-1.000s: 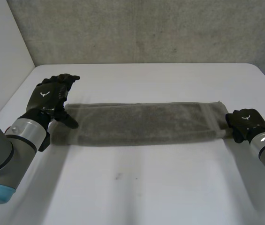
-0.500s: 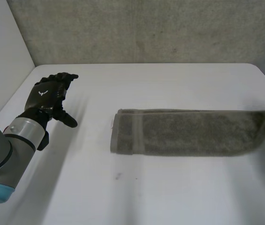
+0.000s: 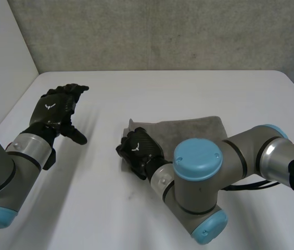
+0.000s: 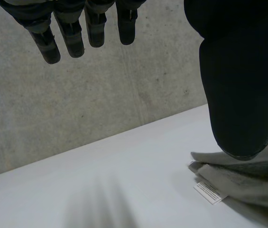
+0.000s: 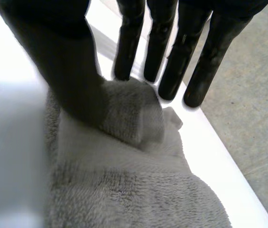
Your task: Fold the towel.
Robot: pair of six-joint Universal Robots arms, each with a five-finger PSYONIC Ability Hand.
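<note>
The grey towel [image 3: 188, 130] lies doubled over on the white table [image 3: 188, 86], right of centre. My right hand [image 3: 139, 148] rests at the towel's left end, its arm reaching across over the cloth. In the right wrist view its fingers [image 5: 171, 57] are straight and spread from the thumb, which touches a raised fold of the towel [image 5: 124, 190]. It is open. My left hand [image 3: 55, 107] hovers open at the table's left, well clear of the cloth. In the left wrist view the towel's end [image 4: 247, 180] with a white label [image 4: 210, 192] lies beyond the thumb.
A grey concrete wall [image 3: 162, 31] runs along the far edge of the table. A white wall [image 3: 1, 52] stands at the left. Bare tabletop lies between my left hand and the towel, and along the front.
My right hand has carried the towel's right end across to its left end, doubling the cloth, and its fingers have opened. The left hand has stayed put, off the cloth.
</note>
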